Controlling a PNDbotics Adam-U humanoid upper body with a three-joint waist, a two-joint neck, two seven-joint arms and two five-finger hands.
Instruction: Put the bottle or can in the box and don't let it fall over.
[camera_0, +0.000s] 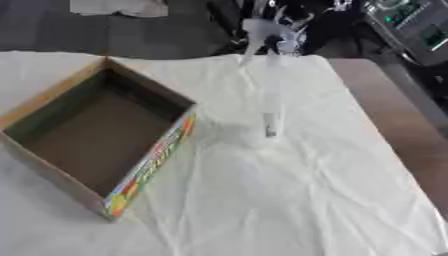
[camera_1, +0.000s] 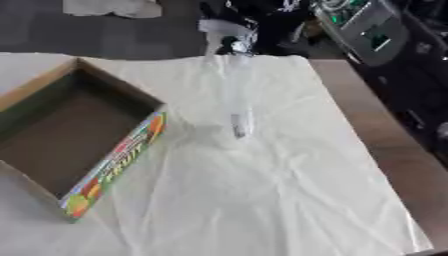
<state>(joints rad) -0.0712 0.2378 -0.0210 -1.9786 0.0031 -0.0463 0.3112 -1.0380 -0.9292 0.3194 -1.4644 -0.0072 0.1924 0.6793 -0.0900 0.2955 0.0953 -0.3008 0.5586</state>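
A tall clear plastic bottle (camera_0: 272, 100) stands upright on the white cloth, a little right of the table's middle. Its top reaches toward the far edge. An open cardboard box (camera_0: 96, 135) with a colourful printed side lies to the bottle's left, a short gap apart. Its inside is empty. My right hand shows in both views, at the bottle's top. The pale blurred shape (camera_0: 267, 29) among its dark fingers is the bottle's spray head.
The white cloth (camera_0: 289, 200) is wrinkled and covers most of the brown table (camera_0: 394, 115), which shows bare along the right side. My right arm shows over the far right corner.
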